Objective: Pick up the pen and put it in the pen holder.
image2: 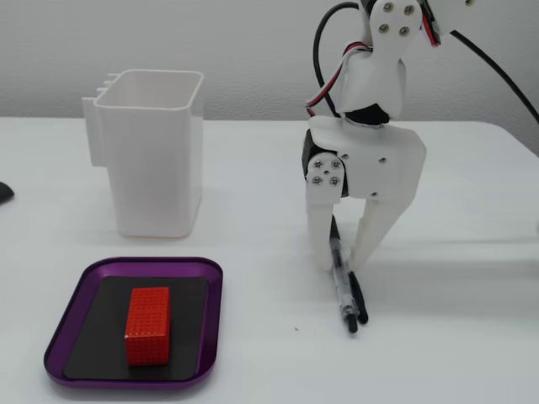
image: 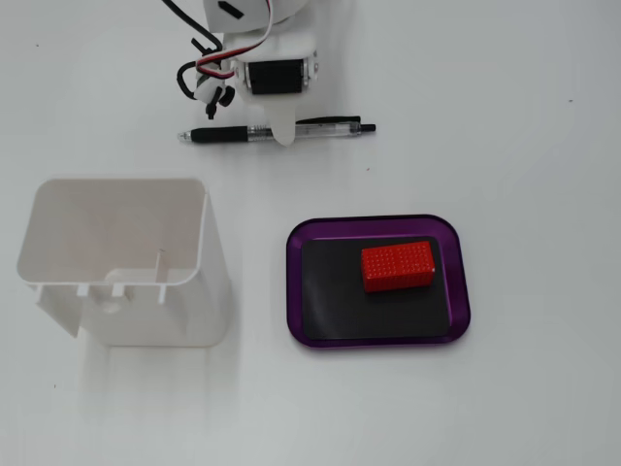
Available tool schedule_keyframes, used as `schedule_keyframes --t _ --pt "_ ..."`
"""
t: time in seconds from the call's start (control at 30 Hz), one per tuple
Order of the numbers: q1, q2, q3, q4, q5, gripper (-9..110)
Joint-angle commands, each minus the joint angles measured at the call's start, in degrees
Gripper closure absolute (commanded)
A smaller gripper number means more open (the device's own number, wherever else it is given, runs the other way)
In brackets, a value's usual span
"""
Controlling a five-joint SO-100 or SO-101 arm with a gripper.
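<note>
The pen (image: 320,130) has a clear barrel, a black grip and a black clip, and lies flat on the white table. In a fixed view (image2: 346,295) its clip end points toward the camera. My white gripper (image2: 340,266) is open and reaches down over the pen's middle, with one finger (image2: 318,240) on each side of the barrel and its tips at table level. From above, the gripper (image: 282,128) covers the pen's middle. The white square pen holder (image: 215,282) stands upright and empty.
A purple tray (image: 292,291) with a black mat holds a red block (image: 398,265); both also show in the front view, tray (image2: 72,303) and block (image2: 148,325). A small dark object (image2: 4,192) sits at the left edge. Cables (image: 194,73) hang by the arm.
</note>
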Motion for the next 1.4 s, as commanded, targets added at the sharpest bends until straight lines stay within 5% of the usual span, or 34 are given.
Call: schedule_keyframes --t 0.0,0.33,0.57,0.83,1.13,1.37 --pt "0.4 10.2 -0.7 2.4 3.1 102" --pt "0.5 43.4 -12.0 8.2 26.0 102" --pt "0.6 43.7 -16.6 -8.1 28.9 102" --pt "0.6 21.3 -33.6 -13.6 31.4 102" --pt "3.4 -9.7 -69.3 -0.4 45.4 102" --pt "7.3 -22.7 -79.6 2.1 49.4 102"
